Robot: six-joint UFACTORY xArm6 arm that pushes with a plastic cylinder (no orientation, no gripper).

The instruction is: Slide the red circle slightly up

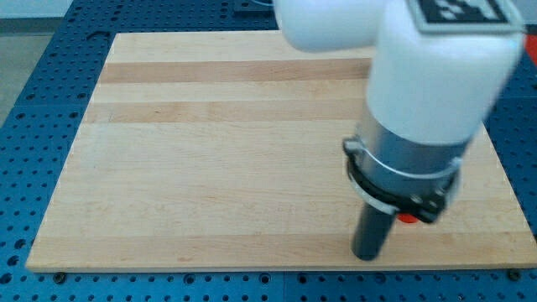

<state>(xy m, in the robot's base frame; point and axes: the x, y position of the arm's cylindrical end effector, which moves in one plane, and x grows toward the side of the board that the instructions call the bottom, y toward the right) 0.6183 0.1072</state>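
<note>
Only a small sliver of the red block (407, 219) shows, at the view's lower right, mostly hidden behind the arm's grey collar; its shape cannot be made out. My tip (367, 256) rests on the wooden board (210, 168) near its bottom edge, just left of and below the red sliver. Whether the tip touches the block is hidden by the arm.
The large white and grey arm body (419, 109) covers the board's right side and may hide other blocks. The board lies on a blue perforated table (33, 101). The board's bottom edge is close below my tip.
</note>
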